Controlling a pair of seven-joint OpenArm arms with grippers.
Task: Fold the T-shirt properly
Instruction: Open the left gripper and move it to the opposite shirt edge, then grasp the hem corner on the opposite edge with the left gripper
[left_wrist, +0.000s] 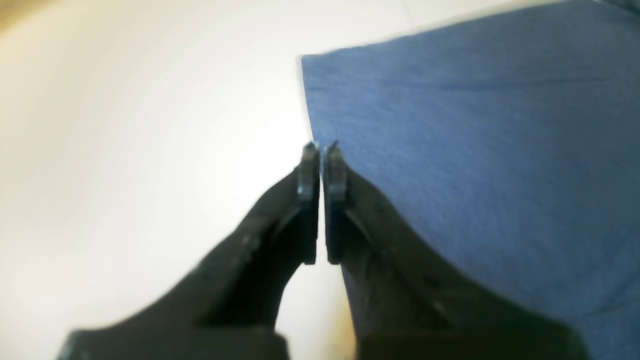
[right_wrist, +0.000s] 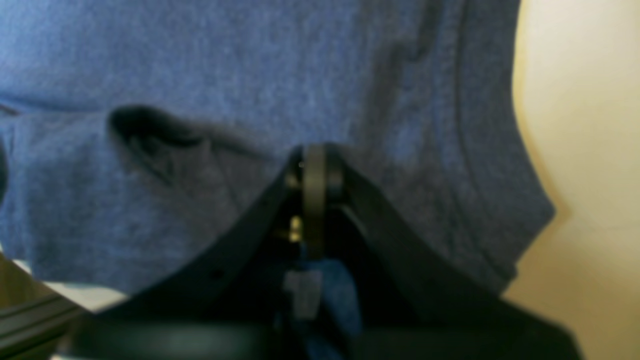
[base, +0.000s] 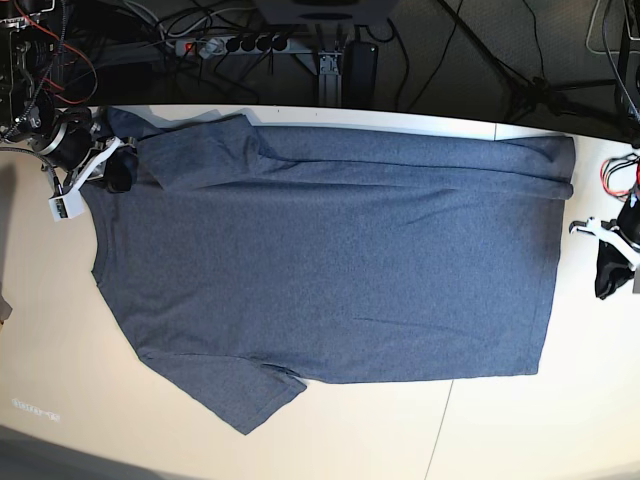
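Observation:
The blue-grey T-shirt (base: 330, 260) lies spread flat on the white table (base: 520, 430), plain side up, with its far long edge folded over. My right gripper (base: 122, 170) sits at the shirt's far left corner by the sleeve. In the right wrist view the right gripper (right_wrist: 315, 150) is shut on the T-shirt (right_wrist: 250, 65), with blue cloth bunched between its fingers. My left gripper (base: 603, 270) is just off the hem at the right. Up close, the left gripper (left_wrist: 322, 147) has its jaws a narrow slit apart at the edge of the T-shirt (left_wrist: 475, 150), and pale table shows through the slit.
A power strip (base: 225, 44) and tangled cables lie behind the table's far edge. Red wires (base: 612, 178) sit at the right edge. A seam (base: 440, 430) runs across the tabletop near the front.

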